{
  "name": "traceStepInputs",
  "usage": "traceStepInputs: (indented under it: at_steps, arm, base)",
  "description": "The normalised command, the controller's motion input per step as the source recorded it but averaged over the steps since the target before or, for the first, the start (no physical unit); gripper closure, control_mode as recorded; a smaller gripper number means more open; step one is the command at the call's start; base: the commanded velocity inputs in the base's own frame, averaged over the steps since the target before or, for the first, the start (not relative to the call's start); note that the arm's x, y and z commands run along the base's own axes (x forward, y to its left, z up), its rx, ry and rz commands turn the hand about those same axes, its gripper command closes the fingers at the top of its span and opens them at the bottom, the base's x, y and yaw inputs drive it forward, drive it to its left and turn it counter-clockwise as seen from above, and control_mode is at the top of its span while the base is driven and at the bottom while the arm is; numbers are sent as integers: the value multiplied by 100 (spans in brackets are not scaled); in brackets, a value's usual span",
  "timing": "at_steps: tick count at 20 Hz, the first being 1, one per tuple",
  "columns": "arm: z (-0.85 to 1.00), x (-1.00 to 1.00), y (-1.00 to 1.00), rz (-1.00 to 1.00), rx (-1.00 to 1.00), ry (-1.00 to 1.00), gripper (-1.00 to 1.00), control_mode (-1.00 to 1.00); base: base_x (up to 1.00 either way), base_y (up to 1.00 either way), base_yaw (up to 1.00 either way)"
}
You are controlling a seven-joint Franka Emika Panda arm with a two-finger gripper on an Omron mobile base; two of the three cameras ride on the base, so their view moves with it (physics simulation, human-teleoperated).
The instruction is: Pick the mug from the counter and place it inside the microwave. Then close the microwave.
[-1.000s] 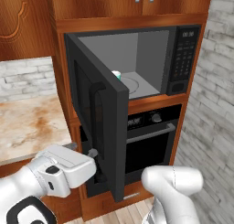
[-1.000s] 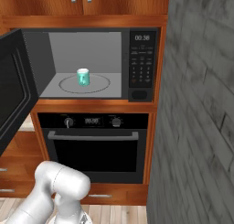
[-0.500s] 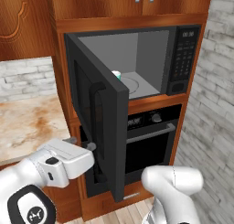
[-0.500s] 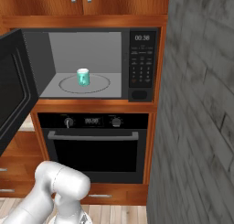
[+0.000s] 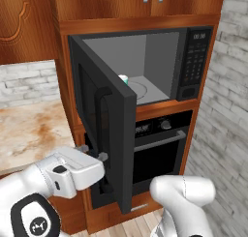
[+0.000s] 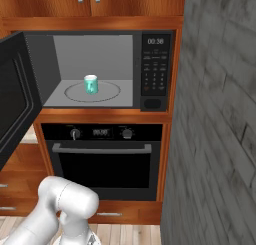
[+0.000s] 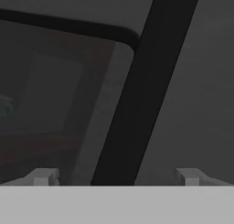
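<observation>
Left base view: the microwave (image 5: 160,62) stands open, its door (image 5: 104,125) swung out to the left and towards the camera, the bar handle (image 5: 102,129) running top to bottom on the door's outer face. The mug (image 5: 123,79) peeks over the door's top edge, upright on the round plate (image 5: 140,88) inside. The gripper (image 5: 92,154) sits at the end of the white arm, low on the door's outer side, its tips close to the door by the lower part of the handle; whether they touch it I cannot tell. To the left lies the bench (image 5: 29,134), with the oven (image 5: 155,149) under the microwave.

Right base view: the mug (image 6: 90,84) stands upright on the plate (image 6: 92,91), well back from the front edge, so placing looks done. The door (image 6: 17,96) angles out at the left, wide open.

Hand view: the handle (image 7: 146,86) crosses as a dark slanted bar, close ahead, with the dark window (image 7: 55,99) behind it. The gripper (image 7: 114,176) has its tips spread wide apart, one on each side of the bar's foot, nothing held.

What remains is closing. The handle's long axis is vertical and the door lies directly ahead of the gripper, so my guess is that a push on the outer face, swinging it rightward towards the cavity, is what the next move turns on.
</observation>
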Motion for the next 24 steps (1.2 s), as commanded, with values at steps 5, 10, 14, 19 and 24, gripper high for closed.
traceStepInputs:
  at_steps: [5, 10, 14, 19, 24]
  arm:
    - [0, -4, -32, -4, 0, 0, -100, -100]
    - [3, 0, -49, 0, 0, 0, -100, -100]
    - [2, 0, -60, 0, 0, 1, -100, -100]
    - [4, 0, -69, 0, 0, 3, -100, -100]
    - [0, 1, -71, 0, 0, 0, -100, -100]
  base:
    - [0, 0, 0]
    - [0, 0, 0]
    - [0, 0, 0]
    - [0, 0, 0]
    - [0, 0, 0]
